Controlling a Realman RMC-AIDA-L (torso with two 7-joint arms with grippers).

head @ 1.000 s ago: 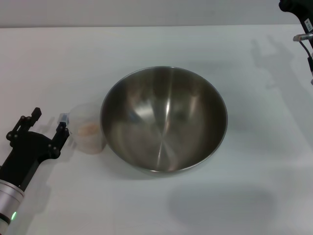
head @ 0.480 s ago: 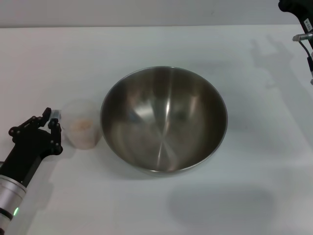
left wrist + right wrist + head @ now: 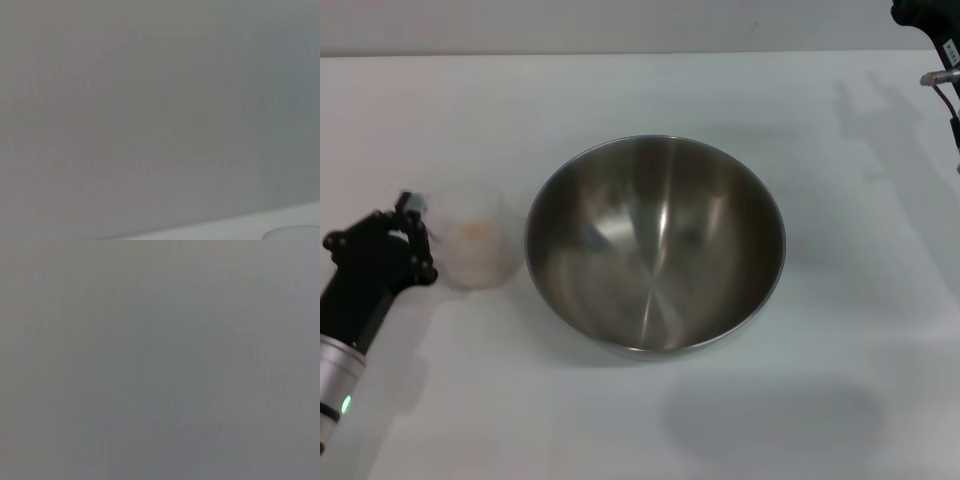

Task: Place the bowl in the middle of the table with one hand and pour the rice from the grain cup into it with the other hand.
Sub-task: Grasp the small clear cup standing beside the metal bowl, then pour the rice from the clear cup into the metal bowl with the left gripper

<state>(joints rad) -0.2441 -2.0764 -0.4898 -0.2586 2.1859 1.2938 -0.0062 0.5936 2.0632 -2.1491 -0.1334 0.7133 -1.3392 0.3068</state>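
Observation:
The steel bowl stands upright in the middle of the white table, with nothing inside. Just left of it is the clear grain cup, upright, with pale rice in it. My left gripper is at the cup's left side, held flat, and its black fingers are closed on the cup's side. The cup does not touch the bowl. My right gripper hangs at the far right corner, well away from both. The right wrist view shows only grey.
Bare white tabletop lies all around the bowl, widest in front and to the right. A grey wall runs along the table's far edge. In the left wrist view there is only grey and a pale curved rim at one corner.
The left gripper's fingers have closed from a wide spread onto the cup's side. Cup and gripper have moved left, away from the bowl. The right arm is still.

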